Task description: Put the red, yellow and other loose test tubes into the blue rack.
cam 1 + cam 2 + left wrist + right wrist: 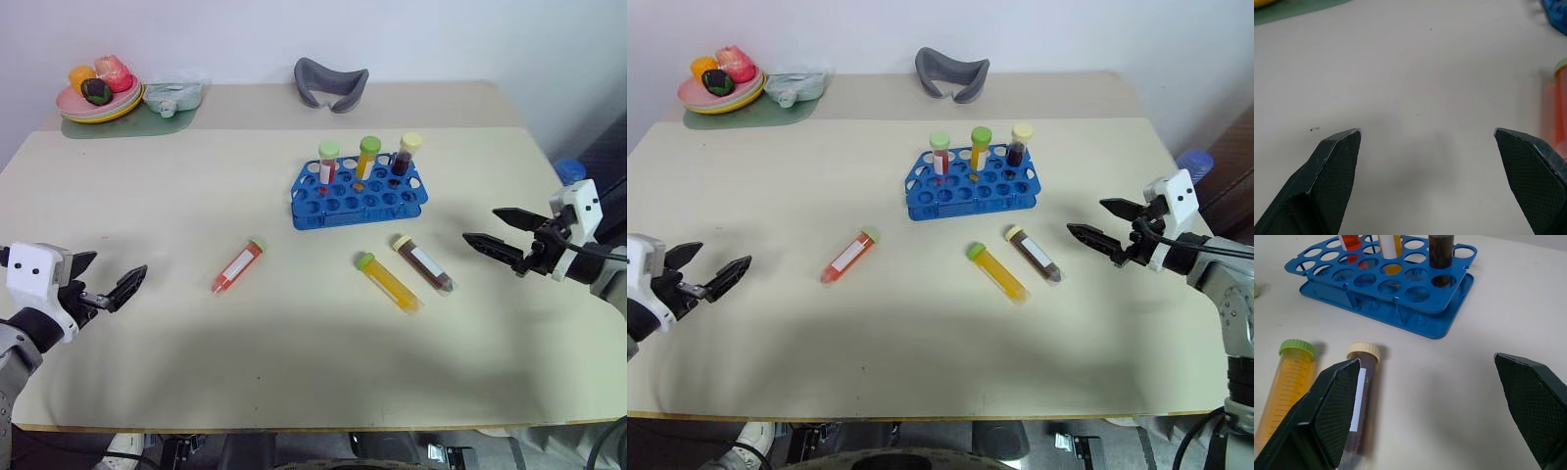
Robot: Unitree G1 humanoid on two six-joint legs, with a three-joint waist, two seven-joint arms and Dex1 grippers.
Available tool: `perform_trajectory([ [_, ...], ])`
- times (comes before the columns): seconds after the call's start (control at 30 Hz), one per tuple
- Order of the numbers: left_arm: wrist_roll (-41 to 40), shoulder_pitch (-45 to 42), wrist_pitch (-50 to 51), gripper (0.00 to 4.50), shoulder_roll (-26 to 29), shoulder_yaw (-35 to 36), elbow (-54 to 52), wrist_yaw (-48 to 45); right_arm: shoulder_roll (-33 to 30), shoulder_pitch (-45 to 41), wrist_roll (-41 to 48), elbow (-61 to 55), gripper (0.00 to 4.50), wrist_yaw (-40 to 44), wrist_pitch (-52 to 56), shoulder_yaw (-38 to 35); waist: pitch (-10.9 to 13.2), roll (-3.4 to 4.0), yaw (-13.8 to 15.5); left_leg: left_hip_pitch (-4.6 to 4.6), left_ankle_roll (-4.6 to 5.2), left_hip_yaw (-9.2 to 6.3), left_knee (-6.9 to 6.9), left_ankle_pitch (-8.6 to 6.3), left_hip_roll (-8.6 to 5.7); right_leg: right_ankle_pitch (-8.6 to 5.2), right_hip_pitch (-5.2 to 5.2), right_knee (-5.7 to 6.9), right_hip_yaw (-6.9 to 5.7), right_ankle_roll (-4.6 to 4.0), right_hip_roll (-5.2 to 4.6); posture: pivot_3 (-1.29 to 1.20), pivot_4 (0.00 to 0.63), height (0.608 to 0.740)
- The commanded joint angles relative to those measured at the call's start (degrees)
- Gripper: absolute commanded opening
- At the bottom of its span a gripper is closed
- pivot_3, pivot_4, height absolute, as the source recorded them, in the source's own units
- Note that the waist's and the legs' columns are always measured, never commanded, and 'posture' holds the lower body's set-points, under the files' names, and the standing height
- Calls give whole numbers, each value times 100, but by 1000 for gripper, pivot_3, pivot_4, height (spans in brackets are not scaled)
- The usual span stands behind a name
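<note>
A: Jaws? 
B: Left gripper point(116, 281) and right gripper point(493, 231) spread wide, holding nothing, touching nothing.
A: Tubes?
B: Loose test tubes point(238, 266) flat on table point(294, 362), near blue rack point(359, 203).

no readable writing

nothing here can be read. the white labels on the red tube point(238, 266) and the brown tube point(1362, 406) look blank, and the yellow tube point(1287, 390) bears only fine scale lines, no legible figures.
</note>
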Motion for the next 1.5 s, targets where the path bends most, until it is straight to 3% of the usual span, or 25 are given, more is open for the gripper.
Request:
perform_trajectory([
  [0.03,-159,-86,14,4457,24,218,-259,94,-7,-165,31,-169,4500,-63,-67,-67,0,0,0,0,0,0,0,0,0,0,0,0,0,0,0,0,150,740],
  [0.23,-208,-321,-28,4457,-6,-94,-260,135,-4,-196,6,-353,4500,-306,113,-25,0,0,4,0,0,0,1,0,0,0,0,0,0,0,0,0,150,740],
  [0.43,-472,-947,83,4457,105,-667,-419,-17,-484,-127,127,-976,4500,-376,868,-54,0,1,10,-2,0,0,2,0,-1,0,0,1,0,0,-1,0,150,740],
  [0.67,-524,-1853,-4,4457,163,-2365,-618,-756,-1038,-506,546,-2227,4500,-889,2626,391,-1,1,-4,-1,0,-1,3,0,0,1,-2,3,0,1,1,0,150,740],
  [0.83,-204,-2153,-317,4457,106,-3329,-549,-1167,-614,-1620,921,-2466,4500,-1732,4624,927,-1,2,-11,0,0,-1,5,0,0,1,-5,7,3,-1,4,0,150,740],
  [0.93,26,-2113,-606,4457,78,-3761,-504,-1412,-13,-2428,830,-2411,4500,-2493,5726,1473,-1,2,-1,-5,0,-2,4,0,0,1,-9,7,3,-1,4,0,150,740],
  [1.23,457,-1992,-1013,4457,-242,-4417,-340,-1498,53,-3345,1586,-1268,4500,-3998,5816,2886,-1,3,20,-43,1,-3,11,0,-2,1,-38,6,-2,0,-1,0,150,740],
  [1.5,600,-1973,-984,4457,-584,-4643,-458,-1231,106,-3945,2327,-185,4500,-4909,5816,3497,-1,3,1,-59,2,-8,15,1,-1,2,-54,13,-5,0,1,0,150,740],
])
